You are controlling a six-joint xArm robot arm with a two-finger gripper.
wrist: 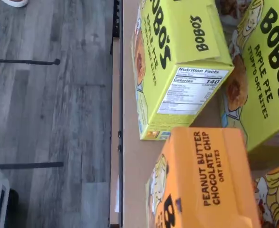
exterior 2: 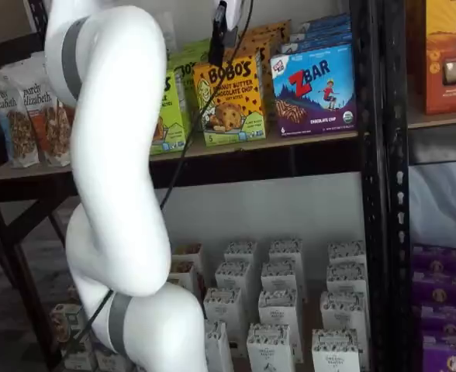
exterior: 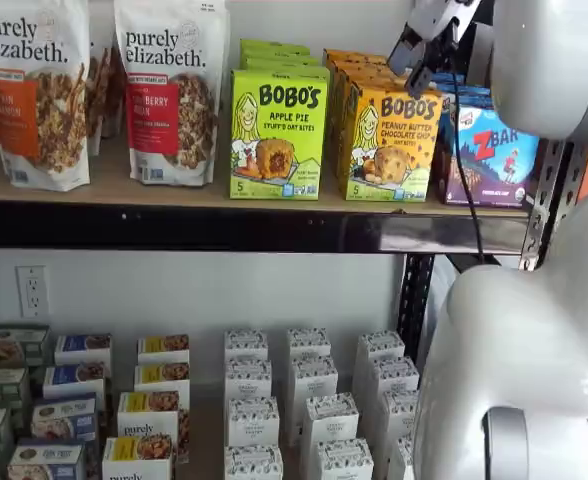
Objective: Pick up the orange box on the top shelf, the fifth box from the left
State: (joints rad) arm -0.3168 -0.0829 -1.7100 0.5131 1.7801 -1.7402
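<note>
Shelf views are both showing the gripper (exterior: 411,52) being held just above the orange box (exterior: 391,143), at its top edge. Its black fingers (exterior 2: 217,43) are being seen side-on, so no gap is plainly shown; judging by how the arm is poised, the jaws are being kept wide apart, and nothing is being held between them. The orange box is being seen upright at the front of the top shelf (exterior: 204,195), between the green box (exterior: 277,133) and the blue box (exterior: 496,154), with more orange boxes lined up behind it. In the wrist view the orange box (wrist: 210,175) is being shown just beside the green box (wrist: 177,61), near the shelf's front rail. A risk is being judged here: with neighbours so close, a finger may be brought down on the green or blue box, or the orange box may be tipped forward off the rail.
</note>
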